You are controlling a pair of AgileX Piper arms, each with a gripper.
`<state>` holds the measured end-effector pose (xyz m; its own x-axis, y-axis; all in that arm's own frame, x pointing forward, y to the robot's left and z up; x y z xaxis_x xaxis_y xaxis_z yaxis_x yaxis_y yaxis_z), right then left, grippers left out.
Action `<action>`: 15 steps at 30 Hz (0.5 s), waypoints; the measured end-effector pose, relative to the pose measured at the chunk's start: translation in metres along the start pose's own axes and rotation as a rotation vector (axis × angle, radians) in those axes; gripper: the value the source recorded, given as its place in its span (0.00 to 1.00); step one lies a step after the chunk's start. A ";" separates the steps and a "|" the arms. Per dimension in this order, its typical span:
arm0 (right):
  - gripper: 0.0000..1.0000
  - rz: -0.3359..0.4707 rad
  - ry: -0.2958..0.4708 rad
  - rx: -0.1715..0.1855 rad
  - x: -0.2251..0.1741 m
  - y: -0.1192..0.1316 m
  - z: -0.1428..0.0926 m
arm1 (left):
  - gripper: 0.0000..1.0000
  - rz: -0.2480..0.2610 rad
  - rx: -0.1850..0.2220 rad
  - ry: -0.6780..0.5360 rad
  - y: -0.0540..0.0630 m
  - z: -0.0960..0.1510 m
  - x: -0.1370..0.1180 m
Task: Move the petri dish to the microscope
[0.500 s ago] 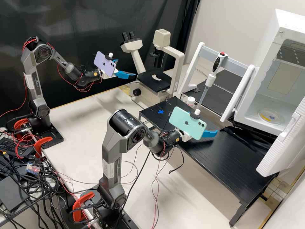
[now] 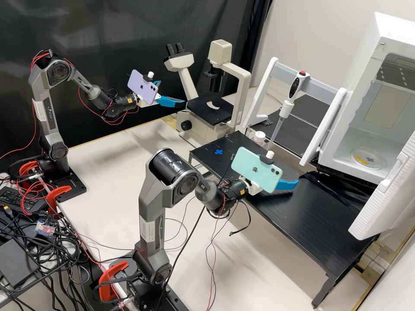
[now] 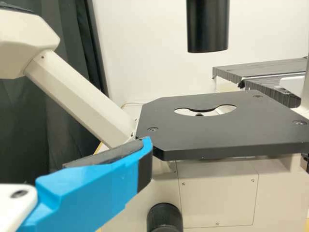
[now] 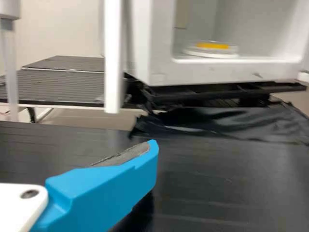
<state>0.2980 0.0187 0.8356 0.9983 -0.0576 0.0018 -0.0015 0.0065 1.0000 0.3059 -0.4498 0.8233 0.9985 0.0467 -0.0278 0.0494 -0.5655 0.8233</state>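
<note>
Blue left tool (image 2: 173,92): its fingers are apart, near the microscope stage. I judge that it should wait, so that it does not push the stage.

Black microscope stage (image 2: 210,109): it has a curved opening in the middle. Later, the dish should come in level, below the dark tube (image 2: 215,80), and be set down flat over this opening.

Blue right tool (image 2: 283,170): its fingers are apart, over the black counter (image 2: 302,224). The step in hand, I think, is to approach the dish. It would be good to raise the tool above the front lip of the box, enter straight and slowly, place the fingers around the low rim, and close gently.

White box (image 2: 341,166): it stands open. Its raised lip and the open door (image 2: 384,198) could catch the arm, so a middle path seems safer.

Petri dish (image 2: 366,159): it lies flat on the floor inside the box. It looks round, shallow and transparent, with a yellow patch at one side and a blue cross mark; whether this mark is on the dish or under it, I cannot tell.
</note>
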 end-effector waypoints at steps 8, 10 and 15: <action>1.00 0.113 0.027 0.068 -0.011 0.038 0.020 | 1.00 0.000 0.000 0.000 0.000 0.000 0.000; 1.00 0.143 0.020 0.086 -0.011 0.047 0.025 | 1.00 0.000 0.000 0.000 0.000 0.000 0.000; 1.00 0.220 0.017 0.104 0.005 0.074 0.031 | 1.00 0.000 0.000 0.000 0.000 0.000 0.000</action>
<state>0.3006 -0.0122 0.9097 0.9742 -0.0496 0.2201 -0.2237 -0.0854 0.9709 0.3059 -0.4498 0.8233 0.9985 0.0467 -0.0278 0.0494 -0.5655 0.8233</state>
